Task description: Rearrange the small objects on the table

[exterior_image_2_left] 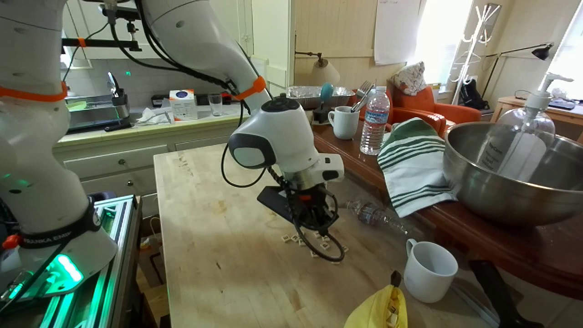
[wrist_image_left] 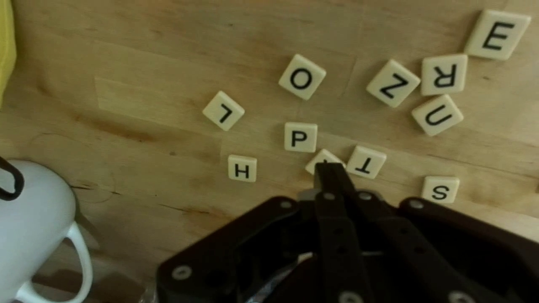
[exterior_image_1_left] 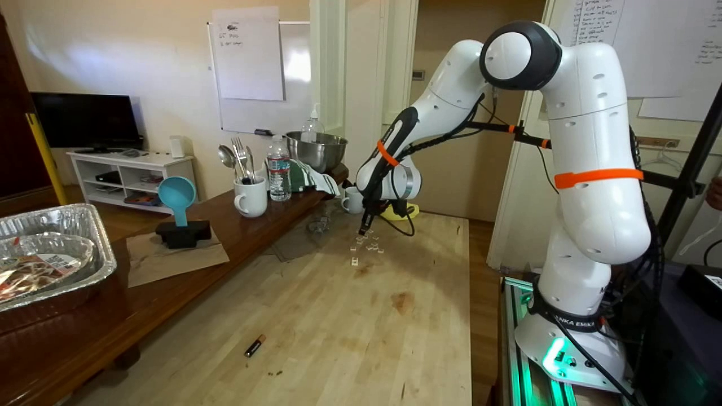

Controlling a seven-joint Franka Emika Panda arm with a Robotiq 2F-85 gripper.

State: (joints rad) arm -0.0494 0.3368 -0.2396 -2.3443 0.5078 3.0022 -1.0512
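Your claw [wrist_image_left: 330,167], closed up, seemingly empty, has letter tiles [wrist_image_left: 300,137] on the table [exterior_image_1_left: 338,316], nine to three o'clock in the wrist view; likely light, stiff, slippery: pinch opposite edges

The arm [exterior_image_1_left: 589,129] is white and rounded, with orange bands [exterior_image_1_left: 598,177] and black cables [exterior_image_2_left: 198,74] — the gripper [wrist_image_left: 331,167] is black, with silver screws [wrist_image_left: 182,272].

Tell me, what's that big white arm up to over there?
A robot arm has its end effector closed, low over letter tiles scattered on the wooden table, apparently to rearrange them. In the wrist view it hides part of one tile; whether they touch isn't clear. No tile appears held.
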